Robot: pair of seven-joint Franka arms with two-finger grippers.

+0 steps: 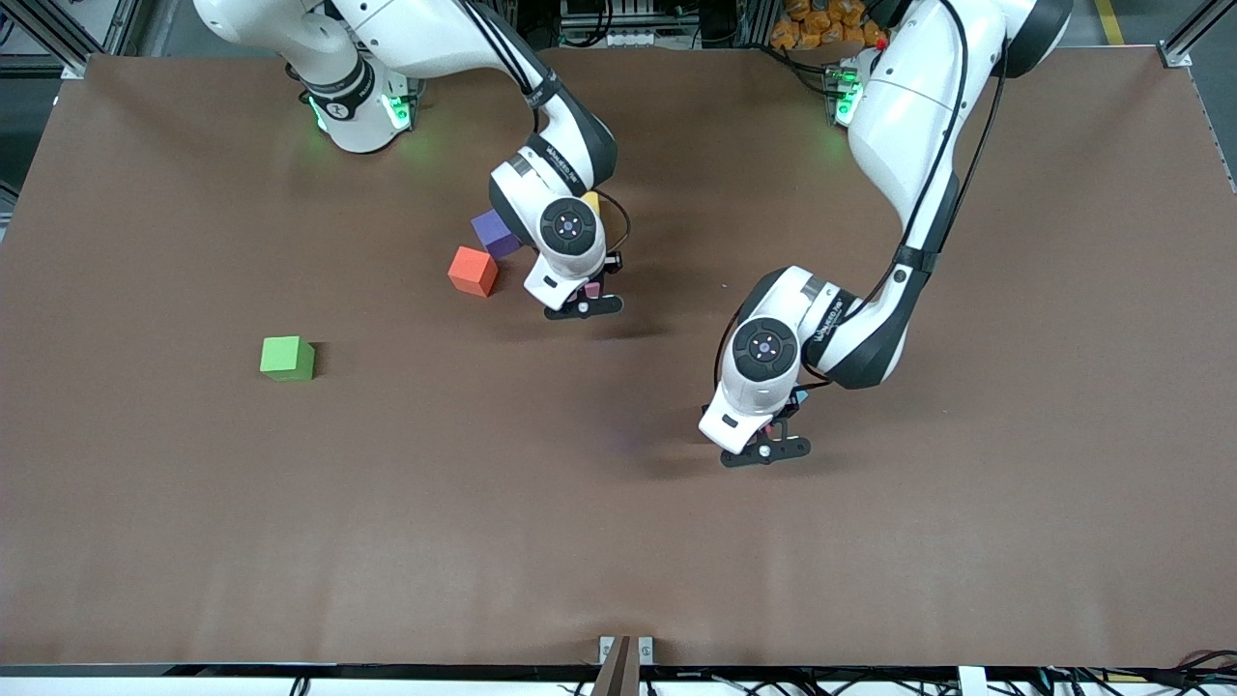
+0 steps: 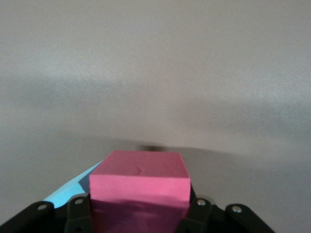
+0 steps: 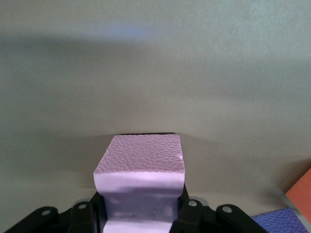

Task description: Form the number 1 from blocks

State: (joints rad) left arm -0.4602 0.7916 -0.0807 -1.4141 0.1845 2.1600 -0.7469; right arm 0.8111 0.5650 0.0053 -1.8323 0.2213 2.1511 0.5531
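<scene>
Near table (image 1: 193, 532) centre, right gripper (image 1: 587, 302) is down low with its fingers (image 3: 82, 213) clamped on a pale pink block (image 3: 141, 170); in the right wrist view the block sits squeezed between the pads, its sides pinched in. Front view shows only a sliver of that block (image 1: 592, 288) under the wrist. Just beside this gripper, toward the right arm's end, sit an orange cube (image 1: 473, 271) and a purple cube (image 1: 495, 232), purple farther from the front camera and close to orange, contact unclear. Both cubes peek into a corner of the right wrist view: orange (image 3: 301, 194), purple (image 3: 282, 221). A bit of yellow block (image 1: 590, 202) shows past the right arm's wrist, mostly hidden.

Left gripper (image 1: 768, 448) is low too, nearer the front camera and toward the left arm's end, well apart from the right one. Its fingers (image 2: 77, 211) are closed on a deep pink block (image 2: 140, 182). A light blue block (image 2: 73, 187) lies right beside the pink one, partly hidden by it.

Green cube (image 1: 287, 358) sits alone toward the right arm's end, well apart from everything.
</scene>
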